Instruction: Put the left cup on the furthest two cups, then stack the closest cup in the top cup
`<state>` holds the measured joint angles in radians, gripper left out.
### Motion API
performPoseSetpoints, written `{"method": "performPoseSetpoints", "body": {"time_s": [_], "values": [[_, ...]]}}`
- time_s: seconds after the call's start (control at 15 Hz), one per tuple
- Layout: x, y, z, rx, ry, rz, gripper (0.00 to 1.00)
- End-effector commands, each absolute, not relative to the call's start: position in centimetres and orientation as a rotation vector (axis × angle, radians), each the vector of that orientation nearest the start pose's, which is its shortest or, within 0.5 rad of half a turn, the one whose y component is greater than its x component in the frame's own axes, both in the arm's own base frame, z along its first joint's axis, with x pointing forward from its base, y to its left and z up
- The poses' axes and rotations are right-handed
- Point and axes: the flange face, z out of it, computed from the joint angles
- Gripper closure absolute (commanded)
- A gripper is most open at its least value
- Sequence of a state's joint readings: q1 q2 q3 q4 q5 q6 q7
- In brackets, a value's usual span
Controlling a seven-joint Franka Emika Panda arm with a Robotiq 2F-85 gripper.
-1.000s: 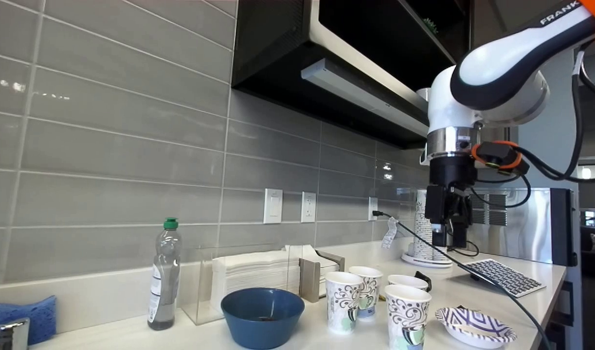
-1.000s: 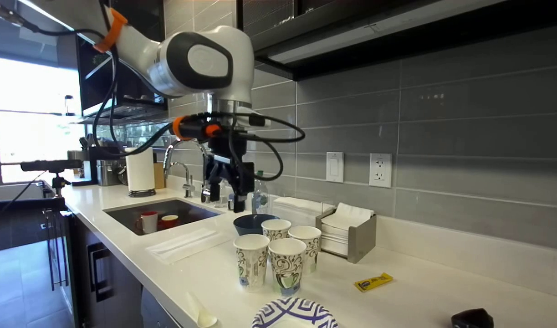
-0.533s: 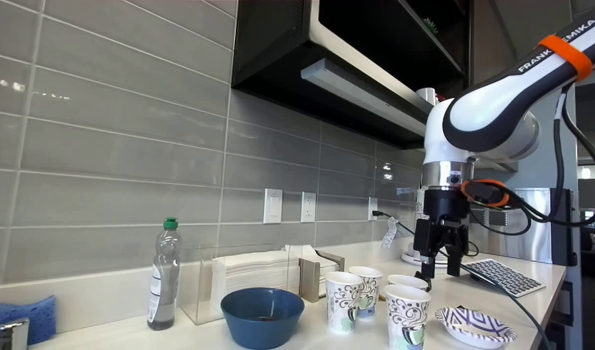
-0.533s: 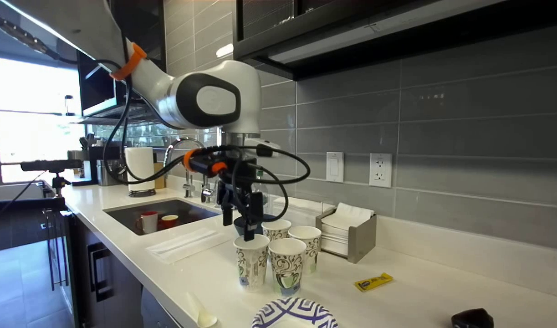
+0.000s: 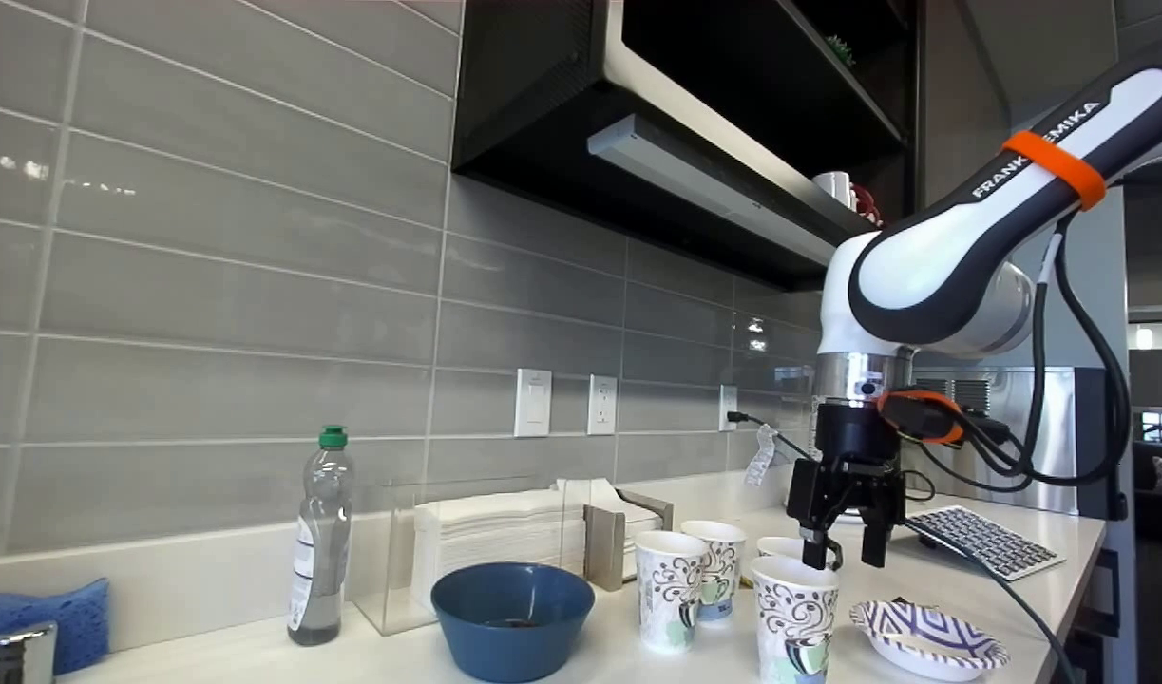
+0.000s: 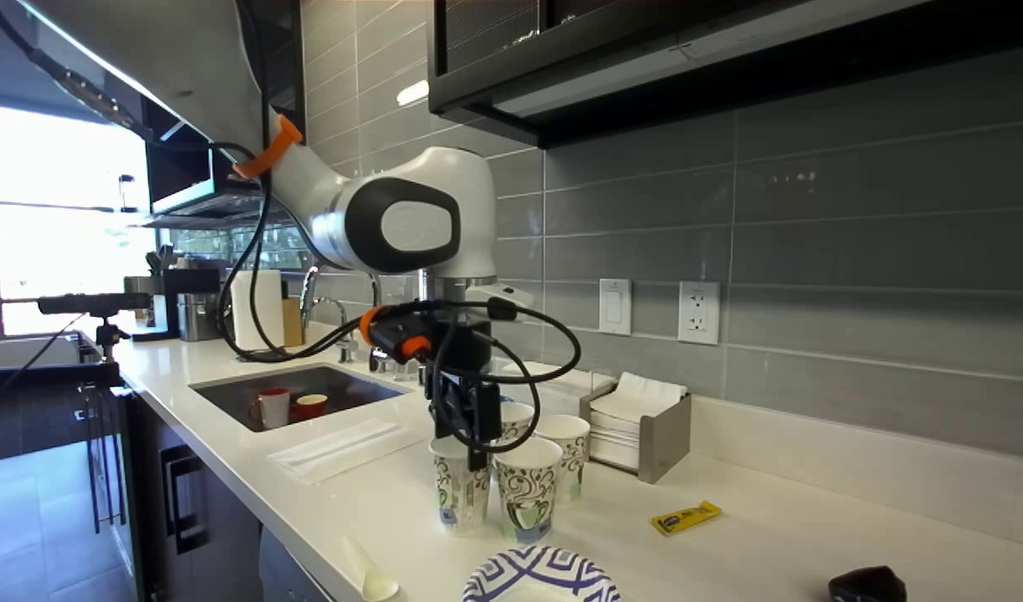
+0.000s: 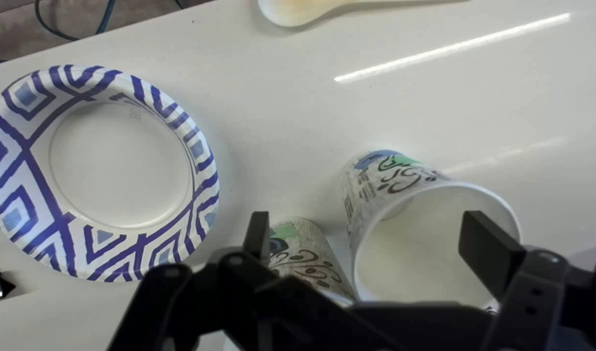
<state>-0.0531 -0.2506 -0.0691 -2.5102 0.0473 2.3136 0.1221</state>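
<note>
Several white paper cups with dark swirl print stand upright. Two stand nearer the wall, the furthest two from the counter's front edge: one cup [image 5: 669, 589] beside another cup [image 5: 724, 581]. A front cup [image 5: 794, 617] and another cup [image 6: 528, 489] stand nearer the edge. My gripper [image 5: 844, 553] is open and empty, low over the front cup. In the wrist view the front cup [image 7: 424, 243] opens between the fingers, and the right finger [image 7: 488, 253] overlaps its mouth. The left finger [image 7: 257, 234] shows beside the neighbouring cup [image 7: 302, 253]. I cannot tell whether the fingers touch either cup.
A wide blue bowl [image 5: 509, 622] stands beside the cups. A napkin holder [image 6: 668, 435] is by the wall. A patterned paper plate [image 7: 127, 165] and a pale spoon [image 7: 298, 12] lie near the front edge. A yellow packet [image 6: 685, 518] lies on the counter.
My gripper has come down from well above the cups to the front cup's rim height, shifting slightly sideways. It stays open. The cups have not moved.
</note>
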Motion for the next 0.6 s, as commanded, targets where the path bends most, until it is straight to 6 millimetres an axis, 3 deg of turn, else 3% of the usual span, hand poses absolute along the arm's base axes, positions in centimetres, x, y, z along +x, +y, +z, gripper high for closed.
{"method": "performPoseSetpoints", "body": {"time_s": [0.0,0.53], "values": [[44.83,-5.71,36.69,-3.027,0.532,-0.127,0.17],[44.94,-5.78,36.07,-2.991,0.626,-0.139,0.78]]}}
